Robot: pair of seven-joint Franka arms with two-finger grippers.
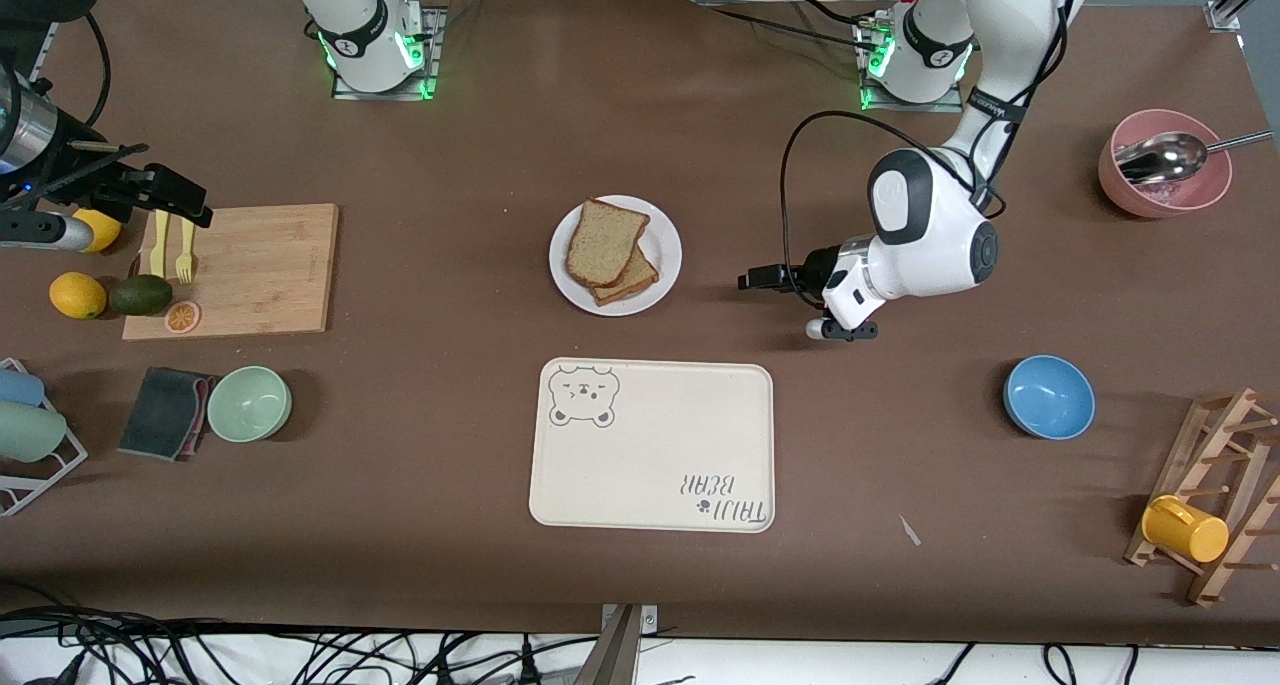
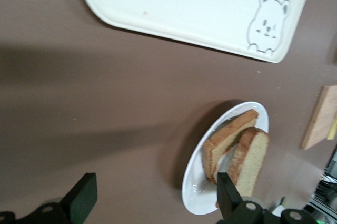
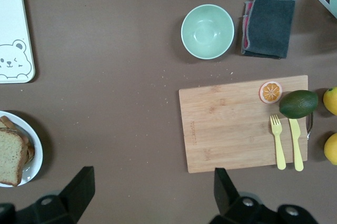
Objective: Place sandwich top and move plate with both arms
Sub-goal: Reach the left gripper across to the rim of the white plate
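Sandwich top: the pale greyish-tan wholegrain bread slice with a dark crust (image 1: 605, 240) already lies on the smaller golden-brown slice (image 1: 632, 281), overlapping it askew, so the placing looks done.
Plate: the small round white plate (image 1: 664, 238) sits at the middle of the brown tabletop (image 1: 480, 145), between the robots' edge and the beige rectangular bear-print tray (image 1: 652, 445), which lies toward the camera-side edge.
Left gripper: the black two-finger left gripper (image 2: 152, 203) hangs low just beside the plate, toward the left arm's end of the table; fingers spread wide, holding nothing.
Right gripper: the black right gripper (image 3: 150, 195) hovers high over the bamboo cutting board (image 1: 250, 270) near the right arm's end of the table; fingers wide apart, empty, well apart from the plate.
Step in hand: judged to be bringing the left arm to the plate for the shared move.
Doing it well: each gripper should probably take the rim on its own side, pinching rim only and clear of the bread, then lift together and level, since the loosely stacked slices could slide.
Risk: uneven height between arms would likely tip the plate.
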